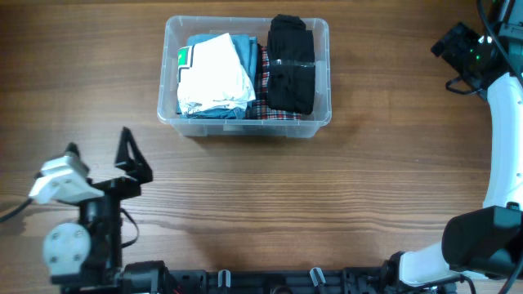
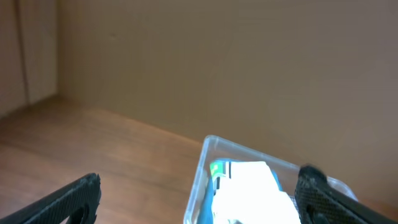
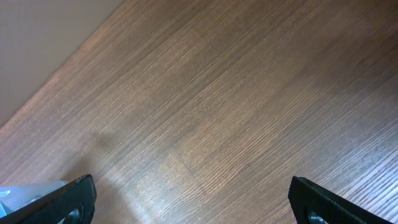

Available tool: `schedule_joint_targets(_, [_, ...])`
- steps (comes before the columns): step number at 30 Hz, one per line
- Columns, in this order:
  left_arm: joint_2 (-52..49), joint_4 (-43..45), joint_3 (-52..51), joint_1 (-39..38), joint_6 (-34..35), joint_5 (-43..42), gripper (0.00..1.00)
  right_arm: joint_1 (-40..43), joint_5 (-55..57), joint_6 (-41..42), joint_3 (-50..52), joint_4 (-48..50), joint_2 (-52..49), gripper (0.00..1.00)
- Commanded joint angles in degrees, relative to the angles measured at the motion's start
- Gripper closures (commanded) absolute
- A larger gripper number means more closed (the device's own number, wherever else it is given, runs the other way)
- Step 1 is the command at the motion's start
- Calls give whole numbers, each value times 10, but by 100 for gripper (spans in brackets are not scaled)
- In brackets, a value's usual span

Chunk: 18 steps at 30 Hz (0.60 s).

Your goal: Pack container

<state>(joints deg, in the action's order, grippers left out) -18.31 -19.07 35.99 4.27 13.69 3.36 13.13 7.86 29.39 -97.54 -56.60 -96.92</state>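
Note:
The clear plastic container (image 1: 323,73) stands at the back middle of the table. It holds a white garment (image 1: 214,73) on blue cloth at its left, a plaid piece in the middle and a black garment (image 1: 292,65) at its right. My left gripper (image 1: 131,159) is open and empty at the front left, well short of the container. In the left wrist view the container (image 2: 202,180) and the white garment (image 2: 252,193) show between the open fingers (image 2: 199,208). My right gripper (image 1: 458,45) is open and empty at the far right (image 3: 193,202), over bare table.
The wooden table (image 1: 327,196) runs all around the container. The right arm's white links (image 1: 507,139) stand along the right edge. The left arm's base (image 1: 69,245) sits at the front left corner. A brown wall (image 2: 217,62) is behind the table.

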Motion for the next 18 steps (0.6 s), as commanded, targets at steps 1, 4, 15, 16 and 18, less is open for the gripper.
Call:
schedule_joint_targets(1, [52, 85, -116, 4, 1, -40, 0, -1, -3, 7, 5, 0, -7, 0])
schedule_joint_targets(4, [95, 136, -194, 4, 1, -40, 0, -1, -2, 7, 5, 0, -7, 0])
schedule_joint_targets(15, [182, 146, -285, 19, 1, -40, 0, -1, -2, 7, 5, 0, -7, 0])
schedule_joint_targets(16, [182, 146, -285, 20, 1, -40, 0, -1, -3, 7, 5, 0, -7, 0])
schedule_joint_targets(18, [182, 146, -287, 20, 1, -40, 1, -1, -2, 7, 5, 0, -7, 0])
